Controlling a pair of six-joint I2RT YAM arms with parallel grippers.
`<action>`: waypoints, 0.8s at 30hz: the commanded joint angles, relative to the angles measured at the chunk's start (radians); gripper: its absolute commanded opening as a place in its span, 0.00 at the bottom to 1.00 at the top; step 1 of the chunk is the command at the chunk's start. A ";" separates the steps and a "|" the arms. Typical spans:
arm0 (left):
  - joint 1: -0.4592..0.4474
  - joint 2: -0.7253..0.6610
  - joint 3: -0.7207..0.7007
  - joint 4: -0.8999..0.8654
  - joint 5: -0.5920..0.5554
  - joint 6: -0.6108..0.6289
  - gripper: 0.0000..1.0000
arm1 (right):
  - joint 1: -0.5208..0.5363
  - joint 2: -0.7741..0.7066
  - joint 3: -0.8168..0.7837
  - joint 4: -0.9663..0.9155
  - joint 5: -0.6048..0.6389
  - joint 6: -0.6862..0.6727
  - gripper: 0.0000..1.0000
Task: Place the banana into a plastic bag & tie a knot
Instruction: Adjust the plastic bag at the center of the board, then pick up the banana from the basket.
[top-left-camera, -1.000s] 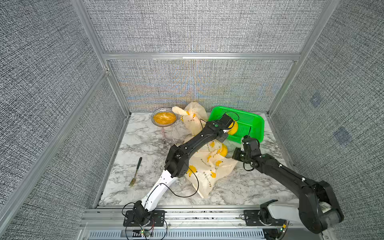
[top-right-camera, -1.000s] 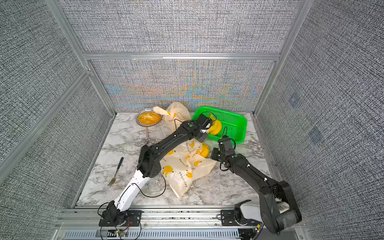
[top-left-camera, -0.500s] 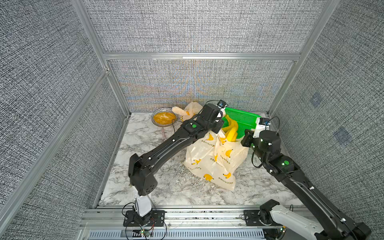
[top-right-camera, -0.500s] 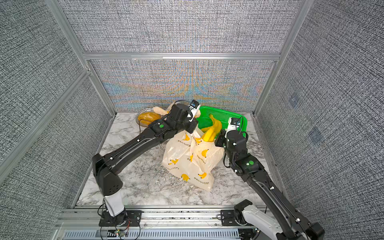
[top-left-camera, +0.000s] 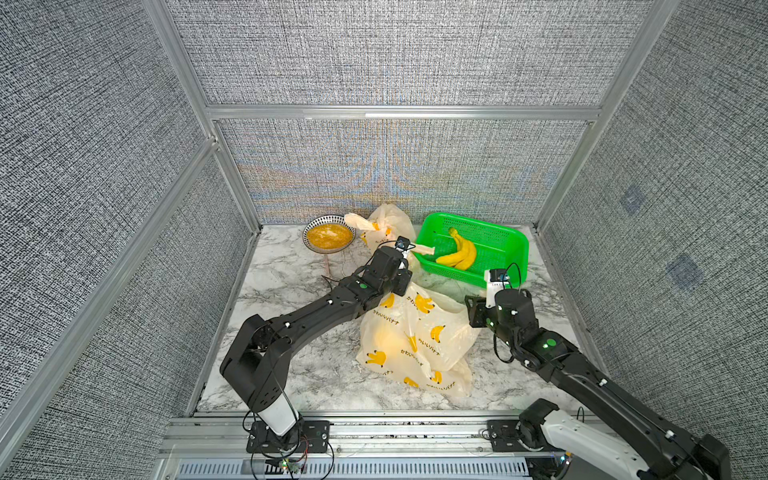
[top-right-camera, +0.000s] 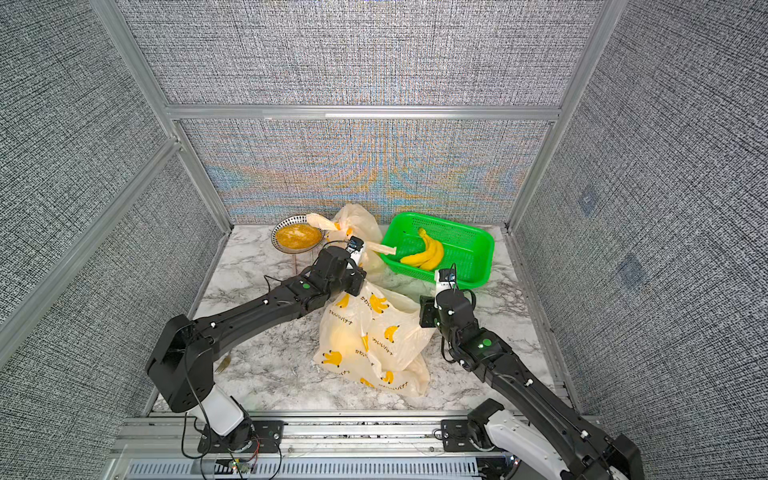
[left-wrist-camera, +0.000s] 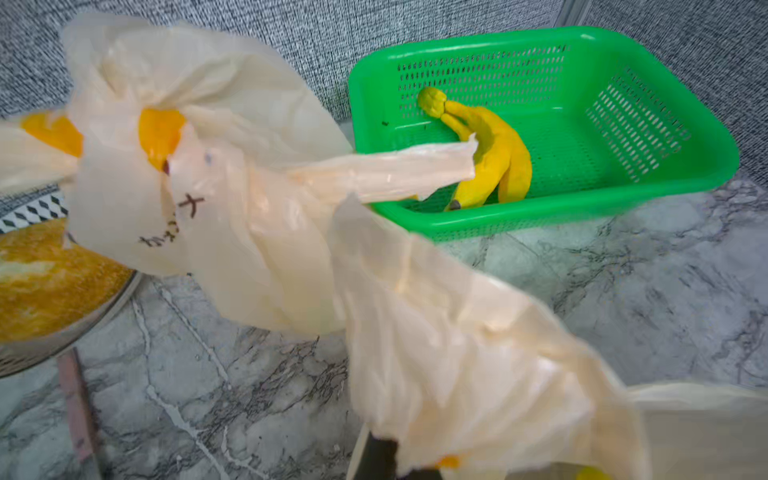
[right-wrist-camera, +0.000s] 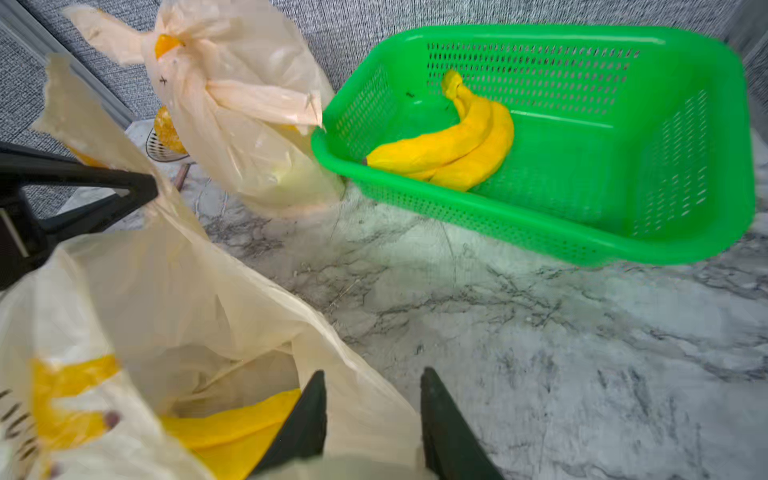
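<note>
Marble counter (top-left-camera: 291, 374) checked. Left gripper (top-left-camera: 402, 277) found clamped on bag (top-left-camera: 415, 336) rim, mid-counter; right gripper (right-wrist-camera: 372, 374) parted, astride opposite rim, gripping nothing. Banana (right-wrist-camera: 232, 419) apparently inside. Judged risk: loose rim sagging shut, spoiling knot.

I am working in a robotics lab test cell, not a home. Grey woven fabric panels (top-left-camera: 395, 54) on an aluminium frame (top-left-camera: 399, 112) box in a small marble-patterned tabletop (top-left-camera: 291, 299). My left arm (top-left-camera: 316, 316) and right arm (top-left-camera: 582, 374) are bolted to a slotted metal rail (top-left-camera: 415, 430) at the front edge, with loose wiring (top-left-camera: 286, 462) below. On the tabletop sit household things: a green basket (top-left-camera: 515, 245), a bowl (top-left-camera: 329, 237), a banana-print plastic bag (top-left-camera: 415, 345).
</note>
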 joint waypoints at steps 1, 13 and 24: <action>0.002 -0.017 -0.019 0.059 0.065 -0.009 0.00 | -0.065 -0.003 0.044 -0.011 -0.171 0.040 0.43; 0.003 -0.245 -0.184 0.138 0.084 0.027 0.00 | -0.391 0.290 0.379 -0.029 -0.405 0.008 0.97; 0.002 -0.312 -0.149 0.033 0.395 0.081 0.00 | -0.496 1.069 0.984 -0.145 -0.289 -0.093 0.94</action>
